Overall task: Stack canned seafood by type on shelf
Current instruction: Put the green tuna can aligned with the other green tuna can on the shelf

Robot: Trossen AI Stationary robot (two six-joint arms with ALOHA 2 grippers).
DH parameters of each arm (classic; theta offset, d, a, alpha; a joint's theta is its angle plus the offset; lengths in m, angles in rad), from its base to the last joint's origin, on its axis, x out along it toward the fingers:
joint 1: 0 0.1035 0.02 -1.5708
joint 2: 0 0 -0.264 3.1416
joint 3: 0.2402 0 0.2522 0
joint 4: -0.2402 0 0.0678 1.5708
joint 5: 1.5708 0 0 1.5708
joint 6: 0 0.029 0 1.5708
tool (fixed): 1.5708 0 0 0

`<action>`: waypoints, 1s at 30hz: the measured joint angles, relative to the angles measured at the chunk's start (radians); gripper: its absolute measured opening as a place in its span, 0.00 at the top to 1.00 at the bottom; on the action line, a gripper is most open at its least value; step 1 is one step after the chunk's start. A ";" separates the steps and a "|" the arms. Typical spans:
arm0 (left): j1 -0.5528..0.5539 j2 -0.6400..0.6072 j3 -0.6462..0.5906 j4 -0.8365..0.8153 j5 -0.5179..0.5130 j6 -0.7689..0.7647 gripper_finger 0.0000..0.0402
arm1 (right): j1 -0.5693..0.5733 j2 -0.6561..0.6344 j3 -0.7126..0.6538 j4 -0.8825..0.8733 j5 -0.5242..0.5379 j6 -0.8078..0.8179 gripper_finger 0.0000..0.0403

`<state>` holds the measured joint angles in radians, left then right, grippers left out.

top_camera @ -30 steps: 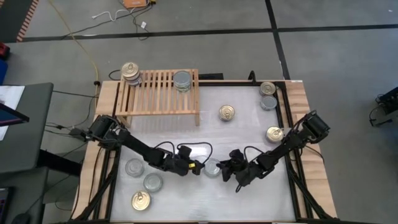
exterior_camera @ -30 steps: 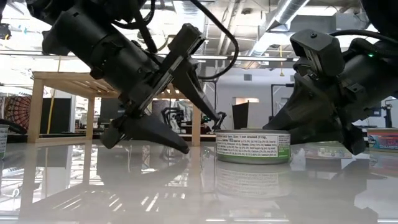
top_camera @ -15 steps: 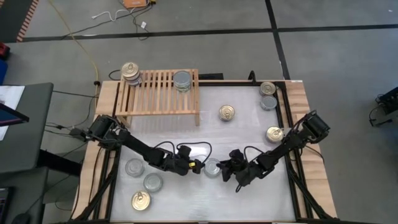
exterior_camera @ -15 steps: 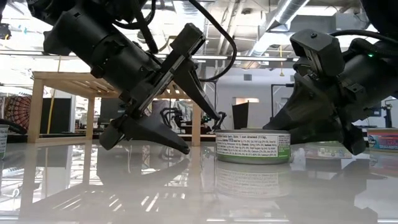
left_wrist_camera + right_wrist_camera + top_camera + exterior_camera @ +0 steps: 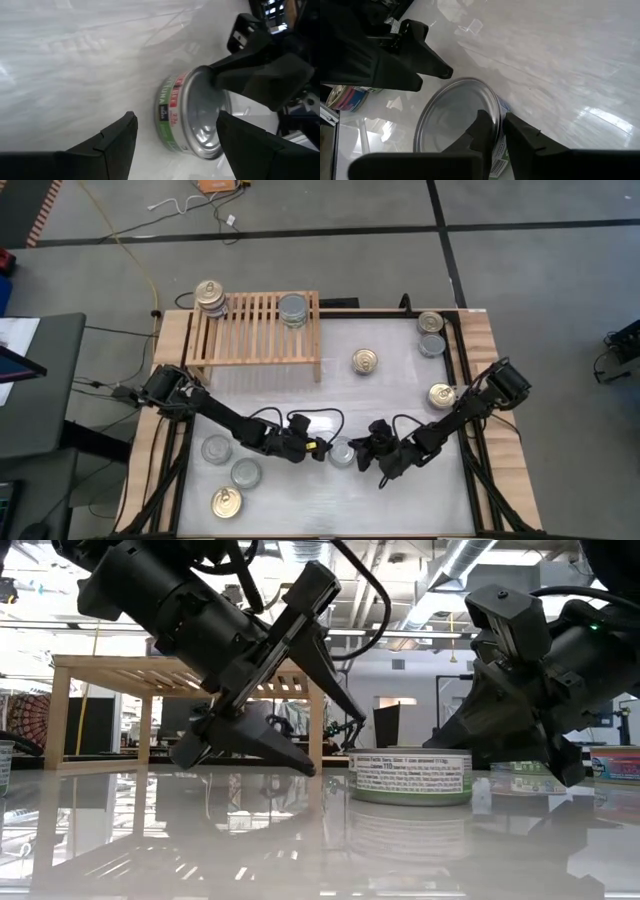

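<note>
A silver-topped can with a green and white label stands upright on the white table between my two grippers. My right gripper is shut on its rim. My left gripper stands open just left of the can, one finger to each side and short of it. The light-wood shelf at the far left carries a gold-topped stack at its left end. A silver-topped can stands at its right end. My right gripper pinches the can's rim on the side toward the table's right. One finger lies over the lid, the other outside the wall. The fingers slant down from the table's right. The can stands upright on the table.
Loose cans on the table: two silver and a gold near left, a gold mid-table, and a gold, a silver and a gold along the right edge.
The can between the grippers has turned a little on the table: another part of its label faces the low view, and it sits slightly farther right there. Both arms have otherwise kept their places.
</note>
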<state>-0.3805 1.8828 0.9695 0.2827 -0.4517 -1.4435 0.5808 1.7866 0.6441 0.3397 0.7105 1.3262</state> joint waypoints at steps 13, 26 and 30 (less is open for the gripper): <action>0.000 0.000 0.000 0.000 0.020 -0.037 0.35 | 0.000 0.000 0.000 -0.003 0.010 0.000 0.82; 0.000 0.000 0.000 0.012 0.107 -0.130 0.35 | 0.000 0.000 0.000 -0.013 0.024 -0.023 0.91; 0.000 0.000 0.000 0.030 0.106 -0.157 0.35 | 0.000 0.000 0.000 -0.014 0.024 -0.030 0.92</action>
<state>-0.3809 1.8828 0.9695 0.3124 -0.3455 -1.6003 0.5811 1.7870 0.6437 0.3257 0.7349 1.2964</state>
